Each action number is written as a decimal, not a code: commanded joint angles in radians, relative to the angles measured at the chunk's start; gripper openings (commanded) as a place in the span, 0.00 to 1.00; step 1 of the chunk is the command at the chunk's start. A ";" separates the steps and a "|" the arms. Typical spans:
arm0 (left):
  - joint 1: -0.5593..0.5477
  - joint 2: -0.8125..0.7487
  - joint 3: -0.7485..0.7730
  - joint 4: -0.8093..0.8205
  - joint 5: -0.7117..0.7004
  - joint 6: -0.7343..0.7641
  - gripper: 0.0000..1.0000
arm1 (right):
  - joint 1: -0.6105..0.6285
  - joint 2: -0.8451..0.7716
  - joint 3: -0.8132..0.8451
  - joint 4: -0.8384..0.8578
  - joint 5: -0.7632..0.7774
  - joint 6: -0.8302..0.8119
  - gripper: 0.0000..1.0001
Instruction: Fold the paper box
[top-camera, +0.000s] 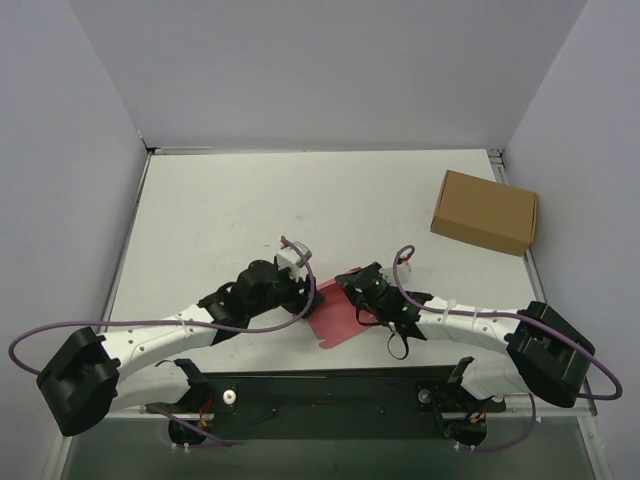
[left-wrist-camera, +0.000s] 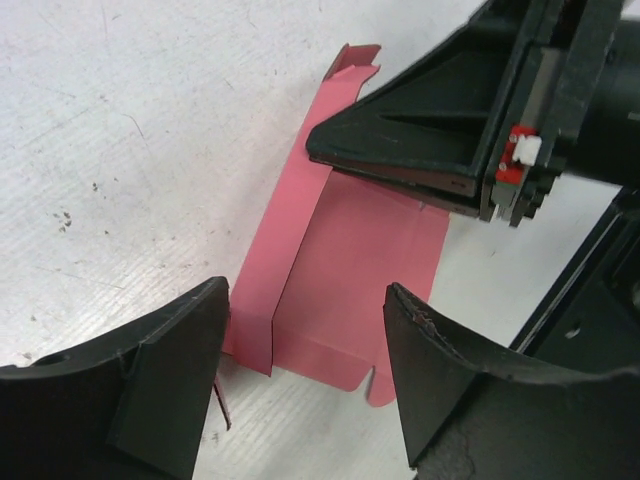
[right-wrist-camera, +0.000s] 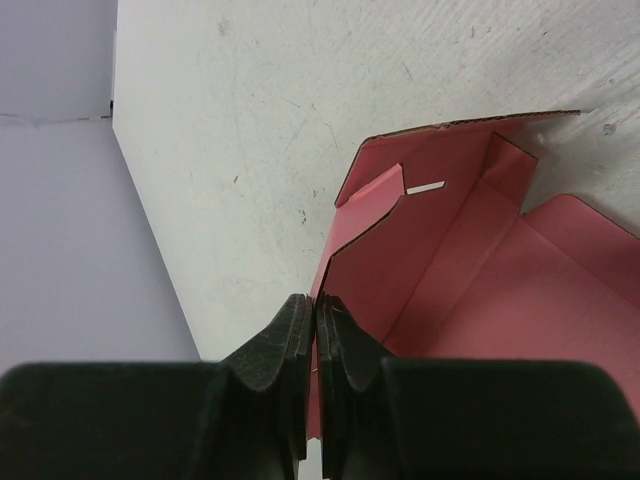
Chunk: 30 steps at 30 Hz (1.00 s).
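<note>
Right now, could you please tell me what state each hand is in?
Left hand: open, holding nothing, over the paper box.
Right hand: closed, pinching an edge of the paper box.

l gripper (left-wrist-camera: 305, 300) spread over paper box (left-wrist-camera: 350, 270); r gripper (left-wrist-camera: 320, 150) pinching it

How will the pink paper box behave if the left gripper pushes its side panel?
Probably floppy: the paper box is thin card, its creased panels standing at angles. Likely very light, so it may slide on the table unless the right gripper, pinching one edge, holds it. Its tabs look easily bent.
</note>
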 joint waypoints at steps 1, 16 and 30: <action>-0.043 0.008 0.051 0.007 -0.026 0.218 0.74 | 0.006 -0.012 0.009 -0.192 0.069 -0.053 0.00; -0.209 0.204 0.122 0.050 -0.300 0.497 0.52 | 0.006 -0.005 0.048 -0.237 0.072 -0.045 0.00; -0.253 0.262 0.071 0.142 -0.326 0.621 0.00 | -0.117 -0.122 0.071 -0.301 -0.015 -0.268 0.46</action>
